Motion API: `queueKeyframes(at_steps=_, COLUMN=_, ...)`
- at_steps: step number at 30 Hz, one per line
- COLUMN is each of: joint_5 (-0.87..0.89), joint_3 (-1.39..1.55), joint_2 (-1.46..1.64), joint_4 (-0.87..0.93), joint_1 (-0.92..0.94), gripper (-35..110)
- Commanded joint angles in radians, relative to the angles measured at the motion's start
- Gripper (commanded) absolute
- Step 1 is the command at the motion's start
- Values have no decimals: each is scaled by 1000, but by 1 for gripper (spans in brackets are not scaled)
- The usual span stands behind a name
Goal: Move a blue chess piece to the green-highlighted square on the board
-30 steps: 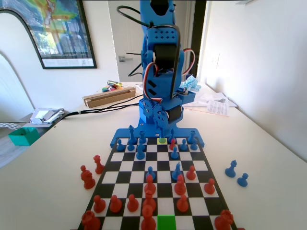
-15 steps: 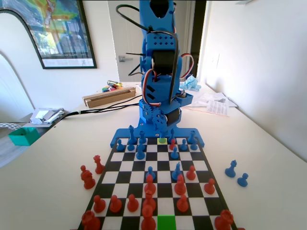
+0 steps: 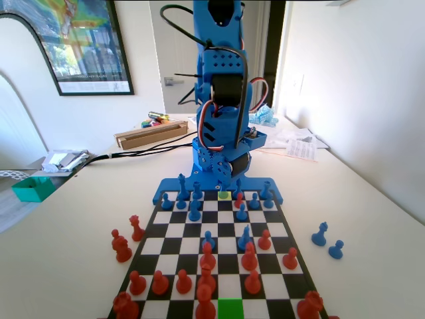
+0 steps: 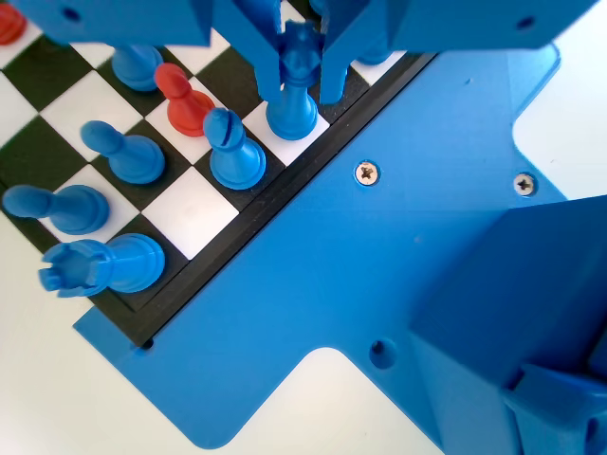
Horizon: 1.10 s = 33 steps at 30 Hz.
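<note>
I see the slim blue piece (image 4: 296, 90), spiky crown on top, standing upright on a white edge square of the board (image 4: 204, 213), the 2 fingers (image 4: 302, 66) flanking its crown; pinch unclear.

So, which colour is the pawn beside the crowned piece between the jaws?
Red pawn, clearest in the wrist view.

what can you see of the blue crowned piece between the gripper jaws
The blue chess piece is slim, glossy blue plastic, with a spiky crown-like top, a narrow stem and a round flared base. It stands upright on a white square in the board's edge row, next to the blue plate. The gripper hangs over it with one jaw on each side of the crown, close against it; whether they press it cannot be told. A slotted-head blue piece stands on the neighbouring square, apart from it.
</note>
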Motion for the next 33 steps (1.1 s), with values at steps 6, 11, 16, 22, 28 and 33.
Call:
queueKeyframes(at_steps=6, joint_5=-23, joint_3=-75, joint_2=15, joint_4=63, joint_1=6, gripper=1)
queueKeyframes(at_steps=11, joint_5=-37, joint_3=-190, joint_2=26, joint_4=167, joint_1=31, gripper=1)
queueKeyframes(at_steps=16, joint_5=-51, joint_3=-350, joint_2=25, joint_4=278, joint_1=63, gripper=1)
queueKeyframes(at_steps=22, joint_5=-61, joint_3=-575, joint_2=-46, joint_4=376, joint_1=74, gripper=1)
queueKeyframes(at_steps=28, joint_5=-80, joint_3=-818, joint_2=-183, joint_4=448, joint_1=80, gripper=1)
queueKeyframes(at_steps=33, joint_5=-103, joint_3=-1019, joint_2=-311, joint_4=502, joint_1=81, gripper=1)
